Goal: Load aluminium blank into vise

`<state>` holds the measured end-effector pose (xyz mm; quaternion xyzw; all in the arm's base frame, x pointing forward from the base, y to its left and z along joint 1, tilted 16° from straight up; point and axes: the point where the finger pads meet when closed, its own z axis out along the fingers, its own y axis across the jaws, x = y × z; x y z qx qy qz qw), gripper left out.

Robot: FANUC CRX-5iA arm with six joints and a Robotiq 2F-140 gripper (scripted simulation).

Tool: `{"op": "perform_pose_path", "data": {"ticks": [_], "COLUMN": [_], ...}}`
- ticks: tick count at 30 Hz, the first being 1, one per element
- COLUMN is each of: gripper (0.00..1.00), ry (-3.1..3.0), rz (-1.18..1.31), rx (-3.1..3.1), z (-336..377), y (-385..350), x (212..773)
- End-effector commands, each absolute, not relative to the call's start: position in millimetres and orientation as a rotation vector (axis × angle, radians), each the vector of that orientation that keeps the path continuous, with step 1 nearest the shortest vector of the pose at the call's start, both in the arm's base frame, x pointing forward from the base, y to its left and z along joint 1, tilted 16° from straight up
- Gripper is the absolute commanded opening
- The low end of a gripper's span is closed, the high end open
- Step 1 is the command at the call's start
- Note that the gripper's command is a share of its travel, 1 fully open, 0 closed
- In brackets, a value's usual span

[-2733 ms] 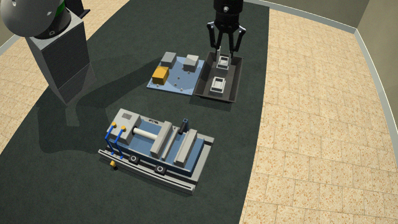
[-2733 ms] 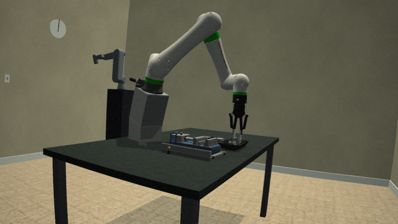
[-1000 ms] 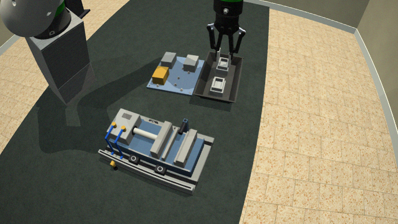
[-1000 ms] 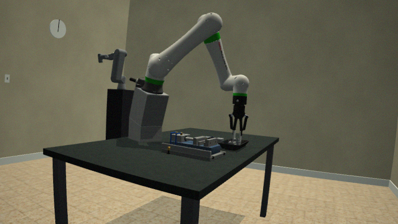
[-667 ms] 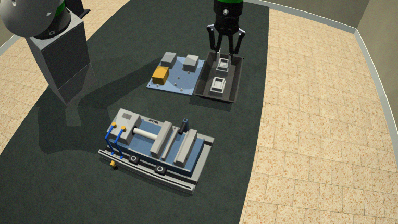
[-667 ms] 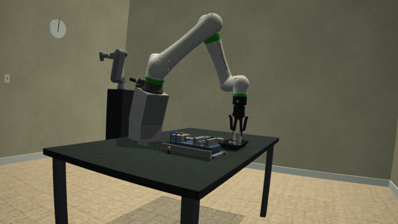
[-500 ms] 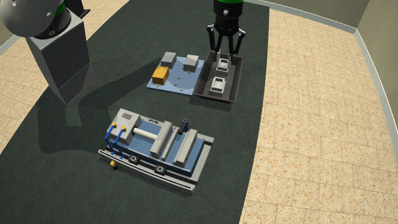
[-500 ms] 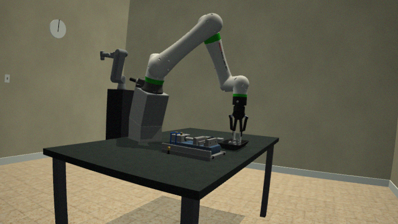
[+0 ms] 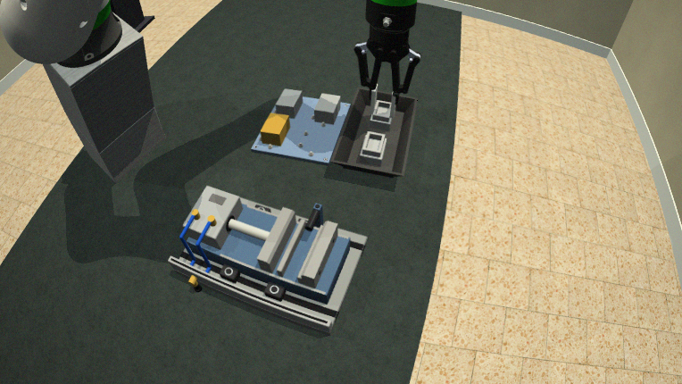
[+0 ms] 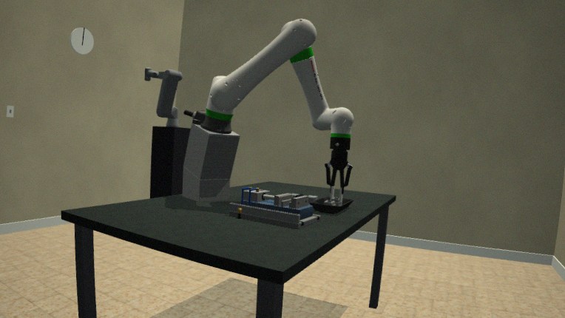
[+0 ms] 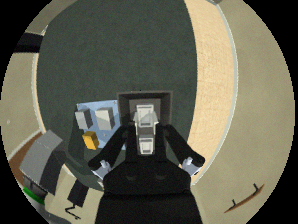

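My gripper (image 9: 384, 97) stands upright over the far end of the dark outfeed tray and is shut on a finished part (image 9: 381, 111), pocket up, low in the tray. A second finished part (image 9: 372, 146) lies pocket up at the tray's near end. On the blue infeed plate (image 9: 301, 129) sit two aluminium blanks (image 9: 288, 101) (image 9: 327, 107) and a brass blank (image 9: 274, 128). The vise (image 9: 271, 247) stands open, its gap with the two low bars (image 9: 302, 247) empty, the work stop (image 9: 314, 215) at its far end. In the wrist view the held part (image 11: 144, 120) sits between my fingers.
The robot's grey pedestal (image 9: 104, 104) stands at the back left of the dark table. Blue hoses (image 9: 195, 240) and yellow fittings stick out at the vise's left end. The table's right edge runs close beside the tray.
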<state>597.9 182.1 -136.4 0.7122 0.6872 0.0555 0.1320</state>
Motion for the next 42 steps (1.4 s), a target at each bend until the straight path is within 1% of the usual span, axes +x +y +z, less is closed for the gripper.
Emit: {"op": "perform_pose_path", "data": {"ticks": [1, 28, 29, 42], "gripper": [0.00, 0.00, 0.40, 0.40], "ry": [1.994, 1.994, 1.994, 1.994], "rz": [0.162, 0.162, 0.162, 0.162], "rx": [2.067, 2.067, 2.067, 2.067], "z": [-136.2, -136.2, -136.2, -136.2], "y": [182.3, 182.3, 182.3, 182.3], "x": [598.1, 598.1, 598.1, 598.1]}}
